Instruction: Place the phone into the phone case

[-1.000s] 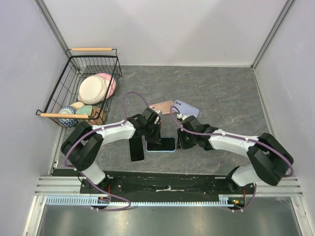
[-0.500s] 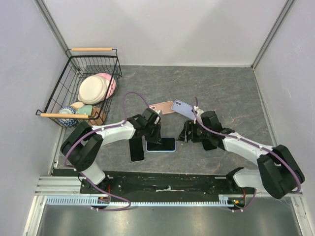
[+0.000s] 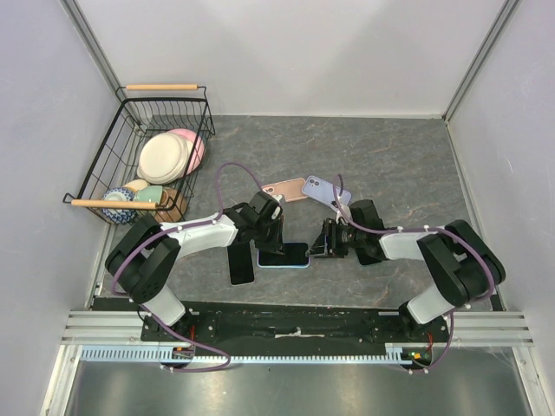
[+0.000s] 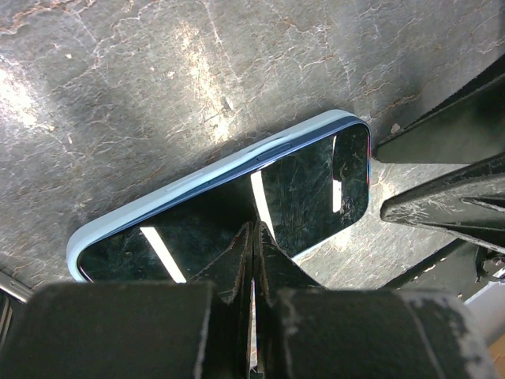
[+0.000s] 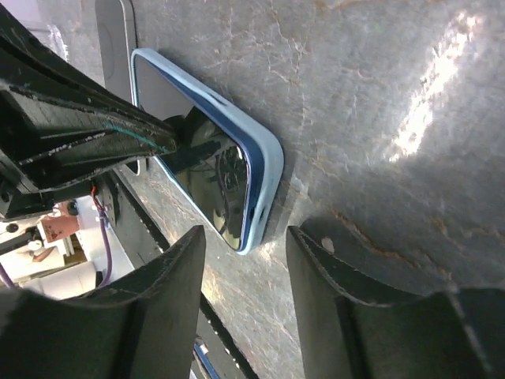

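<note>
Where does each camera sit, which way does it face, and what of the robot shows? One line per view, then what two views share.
Top external: above and behind the robot, facing down at the table; the left gripper and right gripper show, flanking the cased phone.
Left wrist: on the left arm, facing down past its shut fingers onto the phone's screen.
Right wrist: on the right arm, facing between its open fingers at the phone's end.
Shared: both wrist views show that phone.

The left hand [image 4: 252, 246] hides part of the phone [image 4: 308, 181] along its far edge.
</note>
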Robot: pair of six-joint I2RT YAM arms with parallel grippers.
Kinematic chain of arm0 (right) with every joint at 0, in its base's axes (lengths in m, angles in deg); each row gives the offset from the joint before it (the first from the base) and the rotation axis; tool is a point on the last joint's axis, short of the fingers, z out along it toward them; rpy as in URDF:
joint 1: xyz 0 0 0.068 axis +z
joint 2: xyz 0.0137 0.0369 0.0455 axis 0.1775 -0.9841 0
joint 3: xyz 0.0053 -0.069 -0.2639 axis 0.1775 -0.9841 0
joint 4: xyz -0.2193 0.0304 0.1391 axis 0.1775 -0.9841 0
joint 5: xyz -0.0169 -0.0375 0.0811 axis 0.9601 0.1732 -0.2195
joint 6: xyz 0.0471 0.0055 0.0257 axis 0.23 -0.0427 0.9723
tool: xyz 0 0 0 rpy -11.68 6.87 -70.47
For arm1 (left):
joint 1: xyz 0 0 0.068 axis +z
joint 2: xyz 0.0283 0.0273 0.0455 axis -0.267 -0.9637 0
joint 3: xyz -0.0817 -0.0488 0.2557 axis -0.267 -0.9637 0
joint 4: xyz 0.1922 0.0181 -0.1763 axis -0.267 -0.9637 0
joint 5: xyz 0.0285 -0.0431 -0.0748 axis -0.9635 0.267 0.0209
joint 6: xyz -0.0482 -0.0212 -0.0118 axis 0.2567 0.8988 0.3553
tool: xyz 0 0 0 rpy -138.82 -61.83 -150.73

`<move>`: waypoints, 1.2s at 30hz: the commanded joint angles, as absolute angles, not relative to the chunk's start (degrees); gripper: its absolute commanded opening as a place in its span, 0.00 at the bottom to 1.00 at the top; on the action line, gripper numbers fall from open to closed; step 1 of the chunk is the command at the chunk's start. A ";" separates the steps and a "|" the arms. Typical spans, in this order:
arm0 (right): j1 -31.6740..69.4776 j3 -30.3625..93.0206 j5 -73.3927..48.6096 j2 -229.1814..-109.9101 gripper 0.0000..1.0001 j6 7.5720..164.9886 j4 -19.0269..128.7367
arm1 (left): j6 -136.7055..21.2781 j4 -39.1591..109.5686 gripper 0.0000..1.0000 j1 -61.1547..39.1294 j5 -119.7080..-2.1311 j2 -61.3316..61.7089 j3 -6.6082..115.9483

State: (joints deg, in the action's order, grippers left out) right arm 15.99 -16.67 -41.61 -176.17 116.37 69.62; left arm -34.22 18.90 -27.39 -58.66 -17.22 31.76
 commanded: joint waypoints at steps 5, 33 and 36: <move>15.53 -14.69 -38.51 -183.91 0.46 118.48 74.78 | -37.56 15.79 0.02 -27.67 -63.55 -18.01 29.87; 18.60 -6.16 -22.16 -188.75 0.19 107.06 51.24 | -38.36 13.50 0.02 -29.07 -61.36 -25.65 39.10; 21.67 -5.02 -17.59 -190.06 0.20 106.97 48.07 | -38.09 13.33 0.02 -29.69 -60.75 -27.06 40.68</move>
State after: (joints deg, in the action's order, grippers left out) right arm 17.50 -4.32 -36.10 -185.30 112.96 61.12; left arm -35.95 16.00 -28.81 -58.46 -23.17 39.49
